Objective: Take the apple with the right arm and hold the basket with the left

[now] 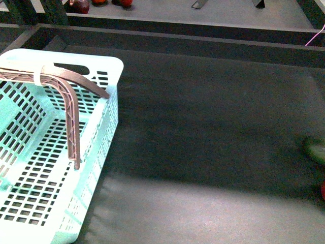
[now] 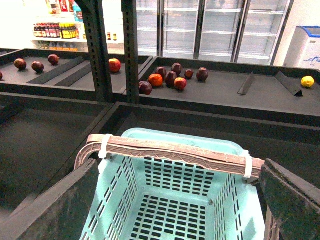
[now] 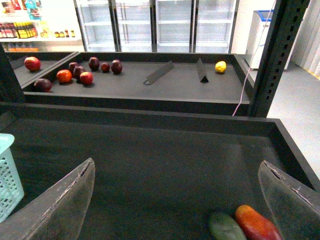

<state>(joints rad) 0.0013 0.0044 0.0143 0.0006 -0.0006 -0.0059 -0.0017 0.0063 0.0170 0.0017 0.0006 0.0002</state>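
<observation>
The pale turquoise basket (image 1: 109,109) stands at the left of the dark shelf, empty, with its brown ribbed handle (image 1: 71,117) swung up. In the left wrist view my left gripper (image 2: 175,210) is open, its black fingers (image 2: 55,205) spread on either side of the basket (image 2: 175,137) near the handle (image 2: 175,152), touching nothing. The apple (image 3: 255,222), red with orange streaks, lies beside a dull green fruit (image 3: 225,227) near my right gripper (image 3: 180,205), which is open with nothing between its fingers. Only a red sliver of the apple (image 1: 323,190) shows at the front view's right edge.
The green fruit (image 1: 316,150) lies near the right edge of the shelf. A raised black lip (image 1: 177,38) bounds the shelf at the back. Behind it lie several maroon fruits (image 2: 170,77), a yellow fruit (image 3: 220,66) and black dividers (image 3: 157,73). Black uprights (image 2: 97,50) stand at the left.
</observation>
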